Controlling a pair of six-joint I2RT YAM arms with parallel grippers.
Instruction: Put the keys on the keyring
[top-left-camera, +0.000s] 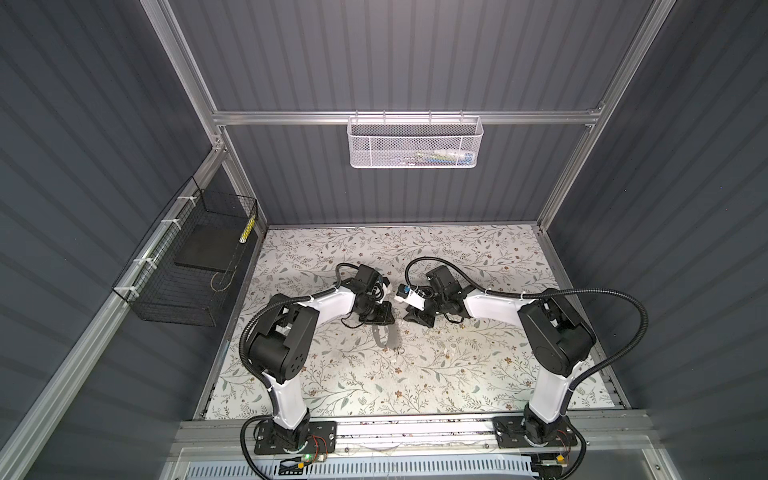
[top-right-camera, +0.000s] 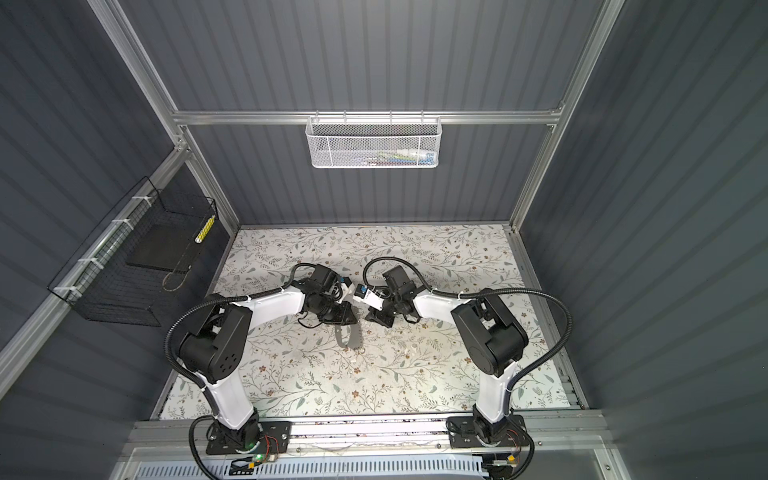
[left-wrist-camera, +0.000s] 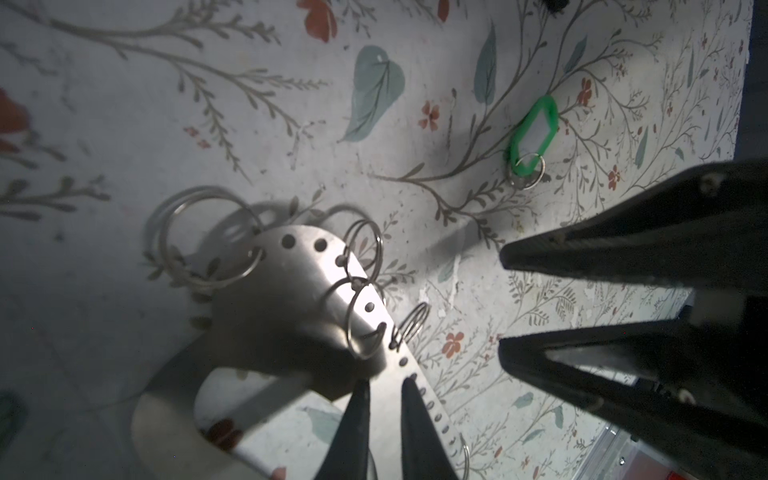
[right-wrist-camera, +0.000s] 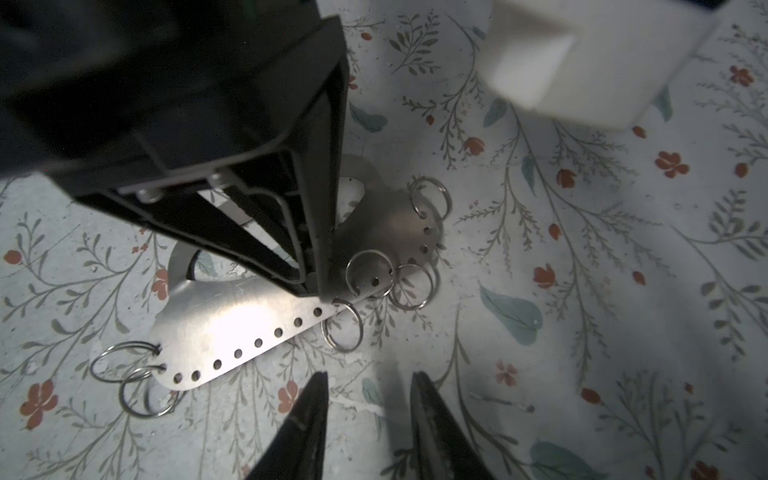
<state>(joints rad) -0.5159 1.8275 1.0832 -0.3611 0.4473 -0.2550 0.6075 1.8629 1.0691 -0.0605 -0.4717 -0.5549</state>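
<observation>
The keyring, a thin metal ring (left-wrist-camera: 527, 172) on a green tag (left-wrist-camera: 534, 133) with a white window, lies flat on the floral table. It is apart from both grippers. No keys show in any view. A flat steel plate (right-wrist-camera: 232, 320) with a row of holes along its edge carries several loose split rings (right-wrist-camera: 370, 270). My left gripper (left-wrist-camera: 385, 379) points down over the holed edge, its fingers a narrow gap apart with only plate surface showing between them. My right gripper (right-wrist-camera: 370, 378) hangs open over bare table beside the plate, holding nothing.
A white mesh basket (top-left-camera: 415, 141) hangs on the back wall. On the left wall is a black wire basket (top-left-camera: 187, 266). Both arms meet near the middle of the floral table (top-left-camera: 457, 374), wrists close together.
</observation>
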